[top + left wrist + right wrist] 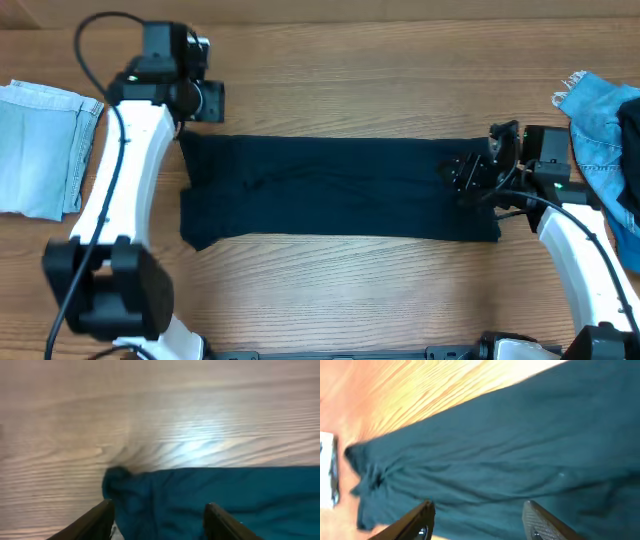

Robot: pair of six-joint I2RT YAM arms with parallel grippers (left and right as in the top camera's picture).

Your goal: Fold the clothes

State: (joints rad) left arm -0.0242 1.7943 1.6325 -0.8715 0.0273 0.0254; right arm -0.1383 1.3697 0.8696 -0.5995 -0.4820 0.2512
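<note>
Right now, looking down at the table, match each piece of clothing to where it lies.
Column one:
1. dark navy garment
2. pale blue cloth
3. bright blue denim

Column two:
A. far right, partly out of view
B. middle, spread flat in a long strip
C. far left, folded

Pairs: 1-B, 2-C, 3-A

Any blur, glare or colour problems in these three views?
Overhead: sharp and evenly lit; the garment reads almost black. Left wrist: soft blur throughout, with a bright glare patch on the table just beyond the garment, which looks teal here. Right wrist: blurred too, with the table blown out to orange-yellow at upper left.
</note>
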